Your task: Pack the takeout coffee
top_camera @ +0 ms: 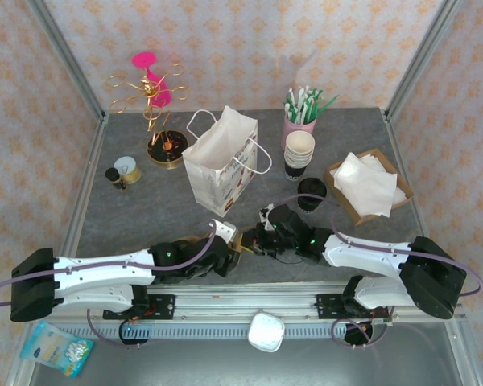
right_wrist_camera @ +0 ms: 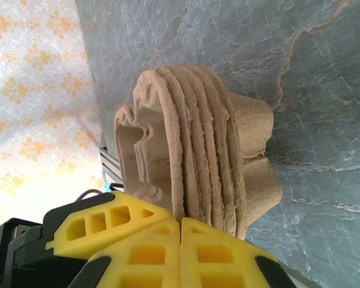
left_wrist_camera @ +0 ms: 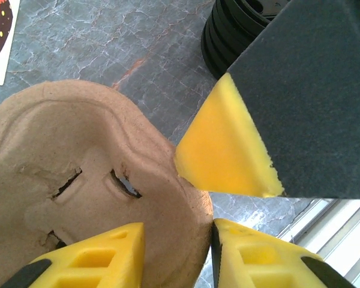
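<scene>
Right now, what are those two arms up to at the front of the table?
Both arms meet at a stack of brown cardboard cup trays. The left pincer is closing on a tray's rim, while the right pincer, shut, sits at the stack's edge. They seem to be separating one tray. A white paper bag stands behind.

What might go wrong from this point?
The right gripper pinches just the thin rim of a tightly nested stack of pulp carriers; it may slip or tear. The left gripper straddles the rim too, so several carriers could lift together. The grippers sit very close and may collide.
</scene>
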